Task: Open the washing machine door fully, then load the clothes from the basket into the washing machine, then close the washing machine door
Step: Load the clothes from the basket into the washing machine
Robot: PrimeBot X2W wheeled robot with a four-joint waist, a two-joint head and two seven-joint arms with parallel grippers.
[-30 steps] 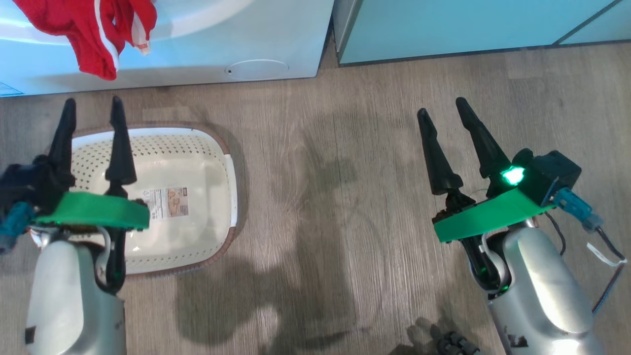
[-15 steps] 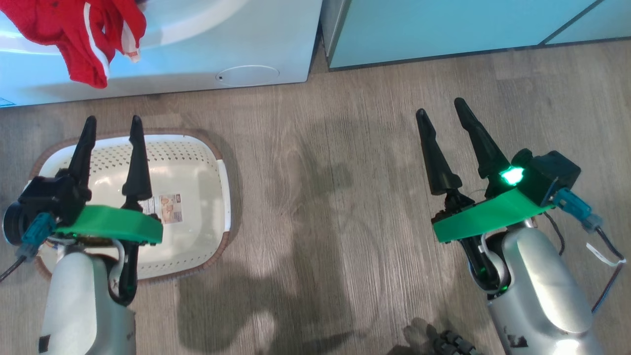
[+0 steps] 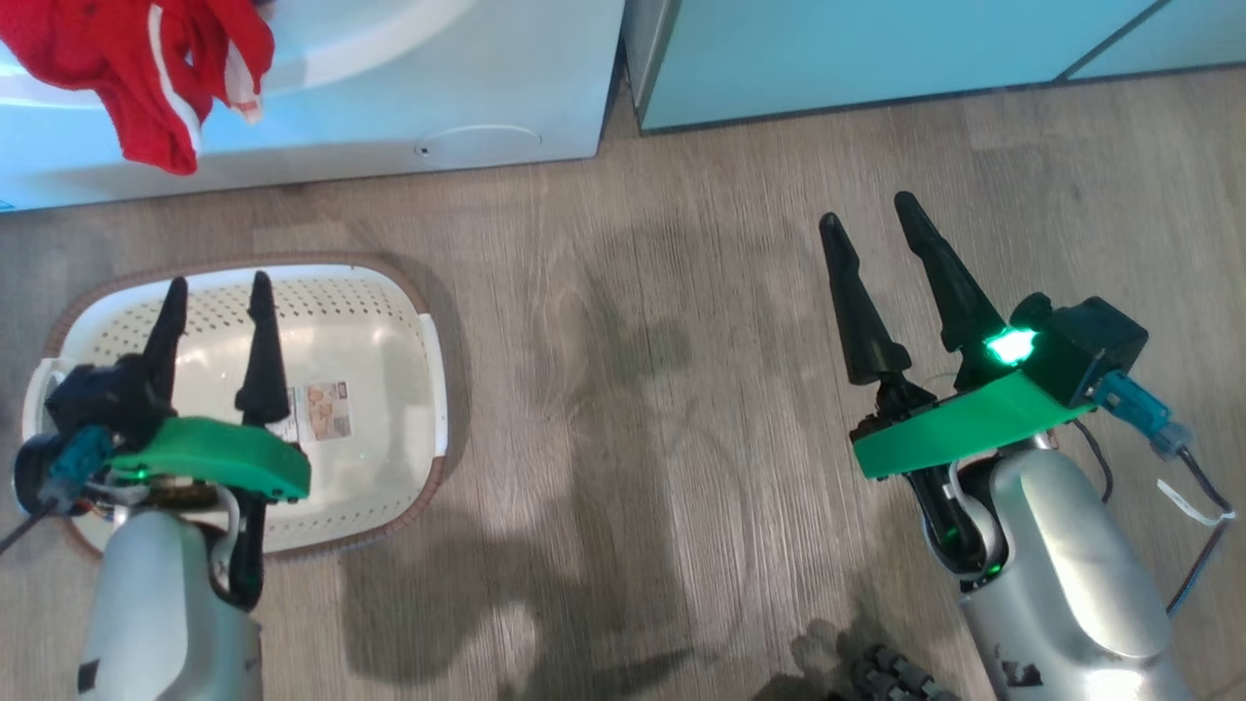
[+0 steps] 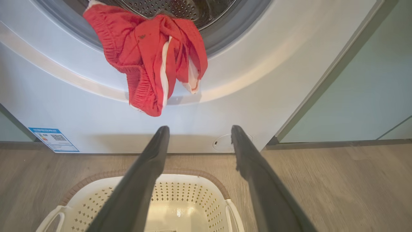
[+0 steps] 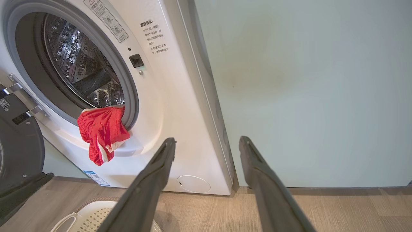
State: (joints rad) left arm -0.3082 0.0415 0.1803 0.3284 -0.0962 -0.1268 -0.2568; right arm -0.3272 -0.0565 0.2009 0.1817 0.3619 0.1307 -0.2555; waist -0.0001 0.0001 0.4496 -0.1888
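The clothes (image 4: 154,58), soft red ribbed fabric with white trim, are hanging half out over the washer's (image 4: 264,80) grey gasket (image 4: 233,32) rather than lying in the perforated steel drum (image 5: 74,64). There they would probably be fouling the glossy door (image 5: 19,154), which is standing swung open. The cream pierced basket (image 3: 321,261) is sitting bare on the wood floor (image 3: 681,292). The left claw (image 3: 218,282) is hovering over the basket and the right claw (image 3: 866,209) over the floor, both gaping wide and holding nothing.
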